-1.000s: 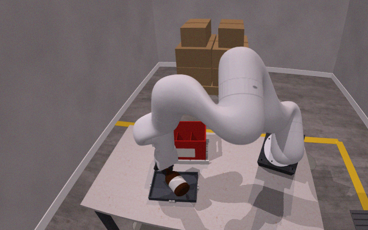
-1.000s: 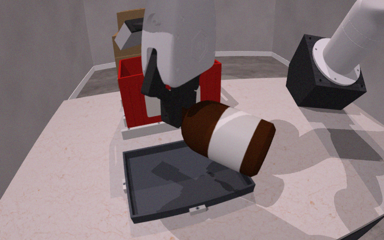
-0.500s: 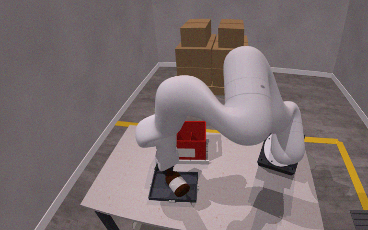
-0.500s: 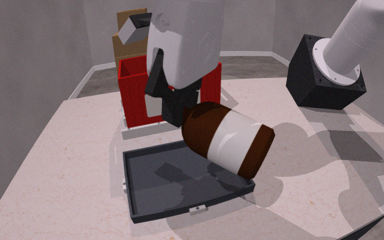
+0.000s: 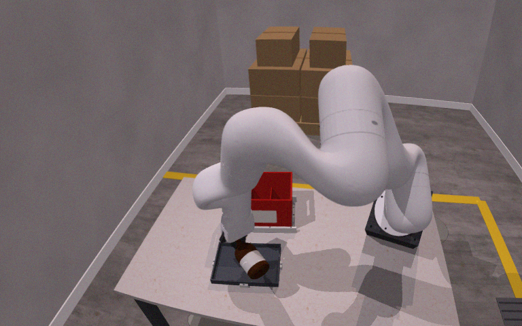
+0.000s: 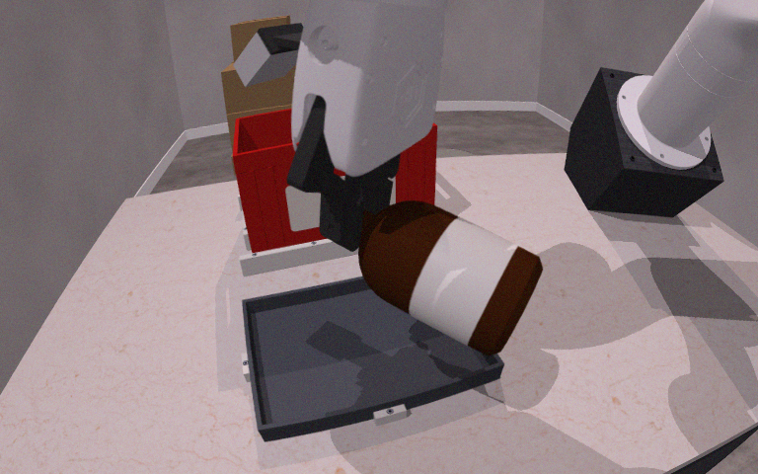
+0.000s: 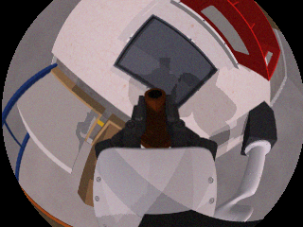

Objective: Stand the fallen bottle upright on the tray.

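A brown bottle (image 5: 251, 259) (image 6: 453, 276) (image 7: 155, 124) with a white label hangs tilted in the air over the dark grey tray (image 5: 225, 272) (image 6: 301, 341) (image 7: 151, 51). Its base points down and towards the tray's right edge. My gripper (image 5: 239, 240) (image 6: 357, 220) (image 7: 155, 102) is shut on the bottle's neck end, above the tray's back part. The red crate (image 5: 274, 192) (image 6: 263, 184) (image 7: 234, 22) stands just behind the tray on a light base.
The arm's black base (image 5: 389, 232) (image 6: 632, 162) stands at the table's right. Cardboard boxes (image 5: 286, 73) (image 6: 246, 95) are stacked on the floor behind the table. The table's front edge lies close below the tray.
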